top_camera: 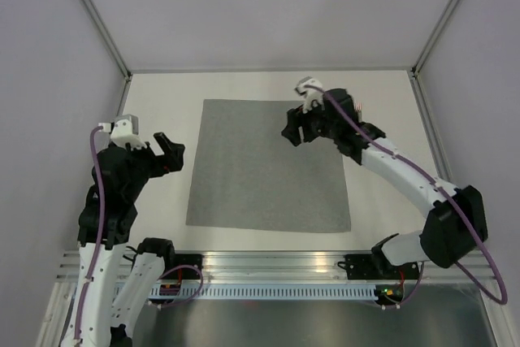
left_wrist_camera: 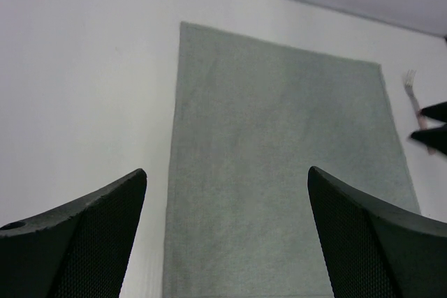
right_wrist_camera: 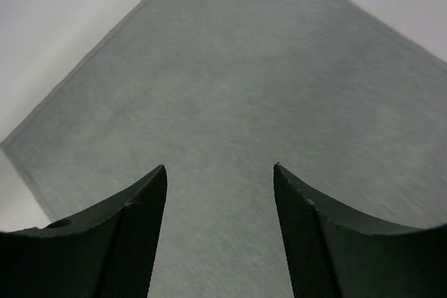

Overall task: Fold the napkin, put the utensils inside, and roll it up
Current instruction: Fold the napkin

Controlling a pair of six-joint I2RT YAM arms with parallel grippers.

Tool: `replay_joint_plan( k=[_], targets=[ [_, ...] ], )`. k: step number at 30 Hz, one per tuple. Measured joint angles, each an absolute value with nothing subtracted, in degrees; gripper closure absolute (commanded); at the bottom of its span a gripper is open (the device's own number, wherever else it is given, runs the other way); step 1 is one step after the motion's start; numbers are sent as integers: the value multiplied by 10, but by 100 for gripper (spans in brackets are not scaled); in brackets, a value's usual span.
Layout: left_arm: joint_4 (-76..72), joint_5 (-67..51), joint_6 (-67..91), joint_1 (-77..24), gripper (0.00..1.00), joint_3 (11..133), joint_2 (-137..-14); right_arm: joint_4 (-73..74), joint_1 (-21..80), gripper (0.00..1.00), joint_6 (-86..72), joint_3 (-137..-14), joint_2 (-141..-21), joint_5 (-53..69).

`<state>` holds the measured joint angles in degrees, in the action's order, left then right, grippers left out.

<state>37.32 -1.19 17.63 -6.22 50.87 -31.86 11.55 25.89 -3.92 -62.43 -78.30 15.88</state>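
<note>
The grey napkin [top_camera: 268,164] lies flat and unfolded on the white table; it also shows in the left wrist view [left_wrist_camera: 279,158] and the right wrist view [right_wrist_camera: 244,82]. My left gripper [top_camera: 171,152] is open and empty, just off the napkin's left edge [left_wrist_camera: 227,170]. My right gripper [top_camera: 296,129] is open and empty above the napkin's far right part [right_wrist_camera: 220,166]. A fork [left_wrist_camera: 413,99] with a silver head and a pale-pink handle lies past the napkin's right edge, partly hidden by the right arm. In the top view the right arm partly hides the fork.
White walls with metal corner posts [top_camera: 97,18] close in the table on three sides. A metal rail [top_camera: 276,270] carrying the arm bases runs along the near edge. Bare white table [top_camera: 162,95] surrounds the napkin.
</note>
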Motion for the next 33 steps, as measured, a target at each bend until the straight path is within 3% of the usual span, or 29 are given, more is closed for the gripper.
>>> replay_joint_plan(
  k=[8,14,22,33],
  targets=[
    [384,13,182,-62,0,727,-395,136,539,44,14,-736,-974,66],
    [418,35,190,-62,0,788,-424,137,650,49,29,-817,-1102,34],
    [463,56,195,-62,0,829,-447,136,728,49,35,-876,-1208,16],
    [477,60,195,-62,0,830,-460,132,743,45,35,-956,-1270,-10]
  ],
)
